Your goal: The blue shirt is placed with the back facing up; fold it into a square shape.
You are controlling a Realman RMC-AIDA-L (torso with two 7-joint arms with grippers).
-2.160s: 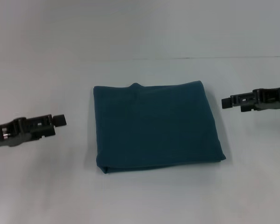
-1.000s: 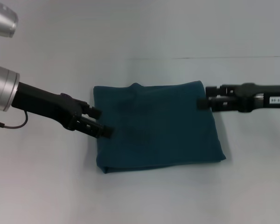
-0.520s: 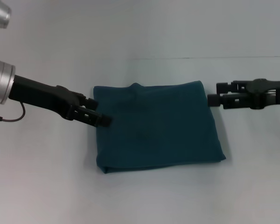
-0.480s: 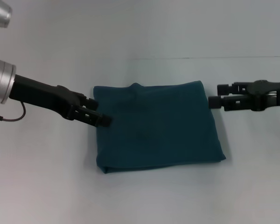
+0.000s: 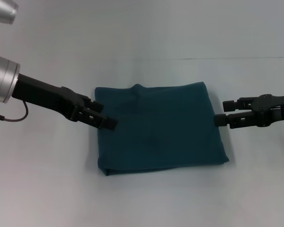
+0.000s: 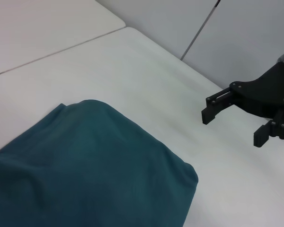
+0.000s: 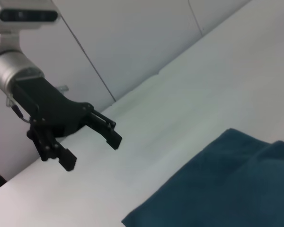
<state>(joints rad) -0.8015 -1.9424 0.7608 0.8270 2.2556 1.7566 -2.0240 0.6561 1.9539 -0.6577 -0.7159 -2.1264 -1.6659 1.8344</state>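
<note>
Both open end effectors, left (image 5: 105,119) and right (image 5: 221,117), flank the blue shirt's (image 5: 158,127) edges.

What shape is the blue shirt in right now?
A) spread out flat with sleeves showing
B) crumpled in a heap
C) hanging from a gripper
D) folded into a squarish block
D: the blue shirt lies flat on the table as a neat squarish block, no sleeves showing.

Plain white table (image 5: 146,198), pale wall (image 7: 132,42).
</note>
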